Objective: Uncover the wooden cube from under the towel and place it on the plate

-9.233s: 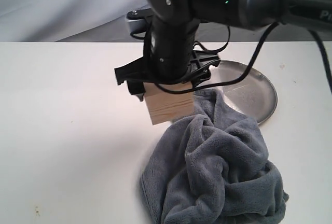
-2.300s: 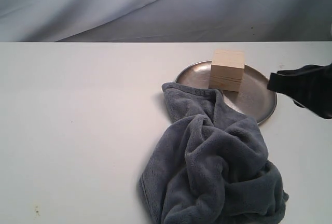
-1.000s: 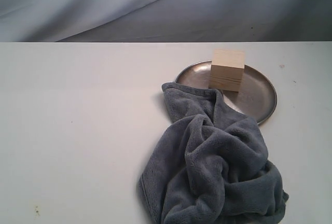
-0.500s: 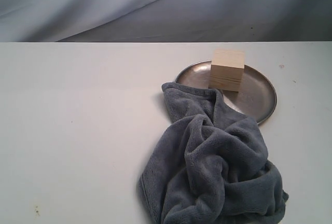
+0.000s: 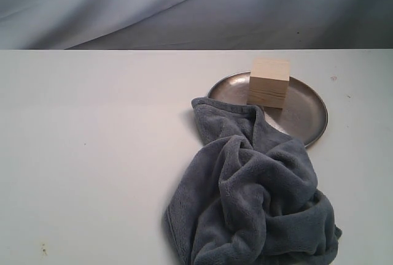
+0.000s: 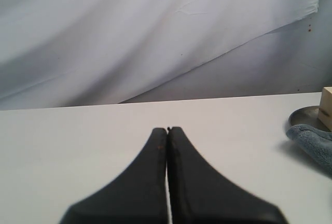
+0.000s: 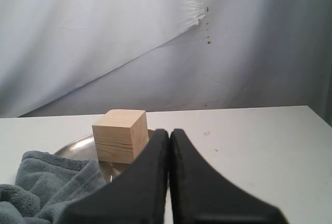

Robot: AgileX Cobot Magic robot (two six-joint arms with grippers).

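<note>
The pale wooden cube (image 5: 268, 83) stands upright on the round silver plate (image 5: 304, 115) at the back right of the table; the same cube (image 7: 120, 135) shows on the plate (image 7: 78, 145) in the right wrist view. The grey-blue towel (image 5: 252, 191) lies crumpled in front, one fold overlapping the plate's near rim. Neither arm appears in the exterior view. My left gripper (image 6: 167, 129) is shut and empty over bare table, far from the towel (image 6: 313, 137) and the cube (image 6: 327, 100). My right gripper (image 7: 169, 130) is shut and empty, well short of the cube.
The white table (image 5: 92, 154) stretches bare to the left of the towel. A grey-white cloth backdrop (image 5: 184, 7) hangs behind the table's far edge. The towel reaches the lower edge of the exterior view.
The right arm, which earlier held the cube beside the towel and then hung at the right edge, has left the exterior view. Over the last second nothing has moved.
</note>
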